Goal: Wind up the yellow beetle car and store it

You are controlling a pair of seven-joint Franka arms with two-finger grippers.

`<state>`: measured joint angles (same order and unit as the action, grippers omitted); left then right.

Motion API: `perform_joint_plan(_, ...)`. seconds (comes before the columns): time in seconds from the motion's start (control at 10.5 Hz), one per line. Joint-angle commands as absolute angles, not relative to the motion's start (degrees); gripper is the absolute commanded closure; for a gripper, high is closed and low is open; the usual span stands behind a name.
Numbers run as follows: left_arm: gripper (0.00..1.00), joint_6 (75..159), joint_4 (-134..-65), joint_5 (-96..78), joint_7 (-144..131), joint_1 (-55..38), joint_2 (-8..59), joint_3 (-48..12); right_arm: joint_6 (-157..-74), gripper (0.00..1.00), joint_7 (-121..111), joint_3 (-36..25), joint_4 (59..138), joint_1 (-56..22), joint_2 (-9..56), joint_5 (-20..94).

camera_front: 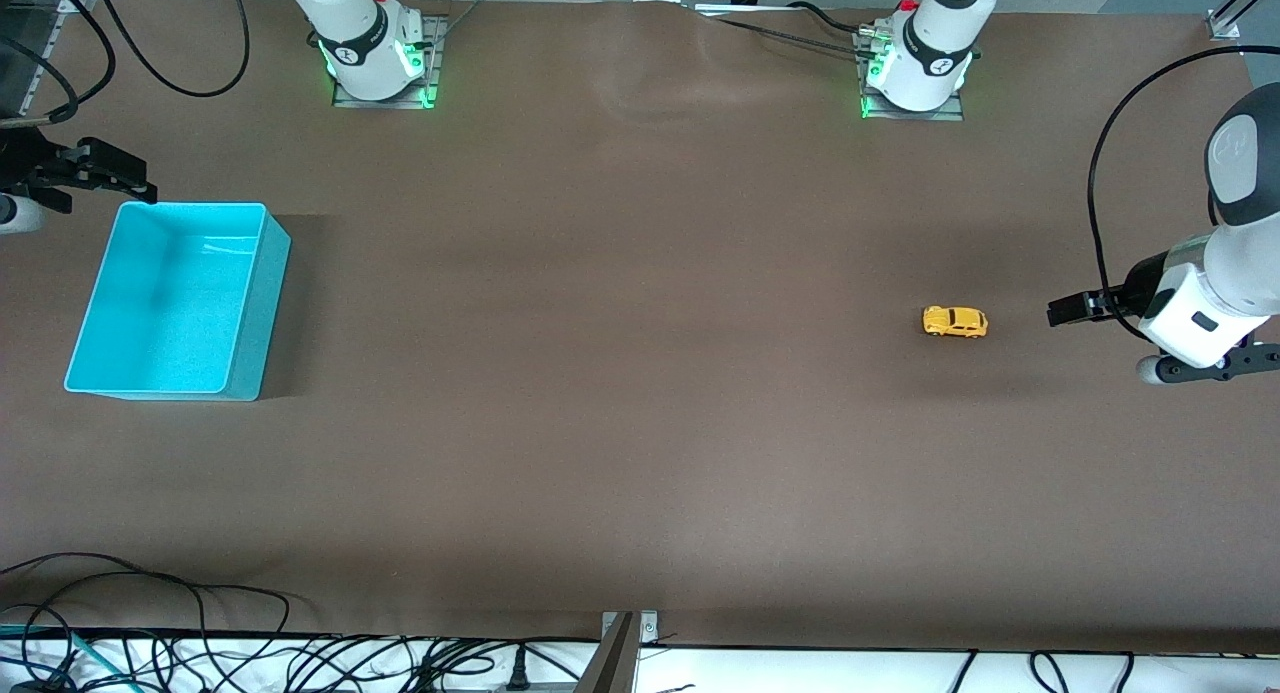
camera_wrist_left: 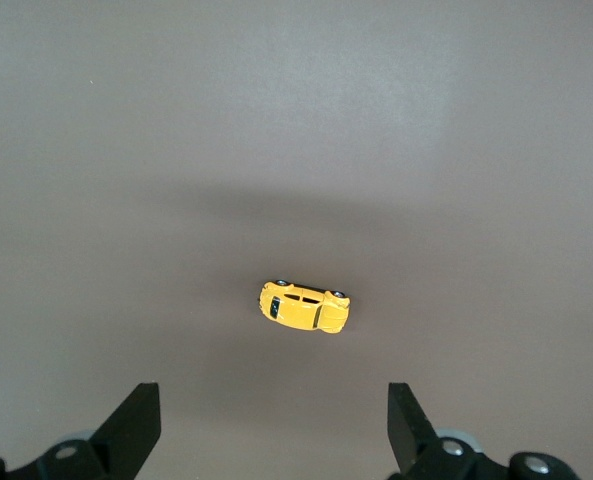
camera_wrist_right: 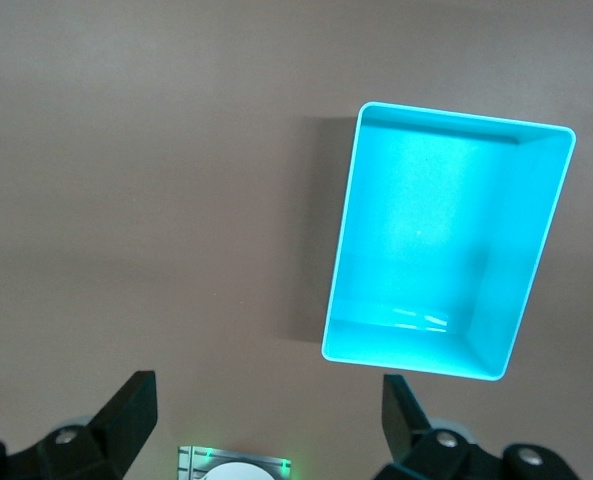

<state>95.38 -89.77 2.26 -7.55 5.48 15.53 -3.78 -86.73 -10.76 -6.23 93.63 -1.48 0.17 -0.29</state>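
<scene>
The yellow beetle car (camera_front: 954, 321) stands on its wheels on the brown table, toward the left arm's end. It also shows in the left wrist view (camera_wrist_left: 305, 307), apart from the fingers. My left gripper (camera_front: 1068, 309) hangs open and empty over the table beside the car, at the table's end; in its own view (camera_wrist_left: 273, 395) the jaws stand wide apart. The turquoise bin (camera_front: 262, 303) sits empty toward the right arm's end and shows in the right wrist view (camera_wrist_right: 516, 250). My right gripper (camera_front: 112, 173) is open and empty above the table next to the bin (camera_wrist_right: 268, 385).
The two arm bases (camera_front: 375, 58) (camera_front: 915, 68) stand along the table's back edge. The right arm's base plate shows in the right wrist view (camera_wrist_right: 234, 465). Loose black cables (camera_front: 200, 653) and a metal bracket (camera_front: 620, 653) lie along the edge nearest the front camera.
</scene>
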Motion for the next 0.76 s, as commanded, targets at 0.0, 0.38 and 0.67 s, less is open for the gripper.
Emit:
perform_joint_plan(0.0, 0.0, 95.19, -88.86, 1.23, -7.73, 5.36, 15.56, -3.87, -84.73, 0.0, -8.97, -5.8, 92.38, -1.49, -0.26, -1.05)
perform_joint_plan(0.38, 0.0, 95.27, -88.68, 1.32, -7.65, 5.36, 15.47, -3.96, -83.68, 0.0, -8.88, -5.71, 92.29, -1.58, -0.26, -0.88)
perform_joint_plan(0.67, 0.0, 95.01, -89.47, 1.32, -7.03, 5.71, 15.21, -3.96, -83.75, 0.0, -8.61, -5.45, 92.37, -1.67, -0.26, -0.27)
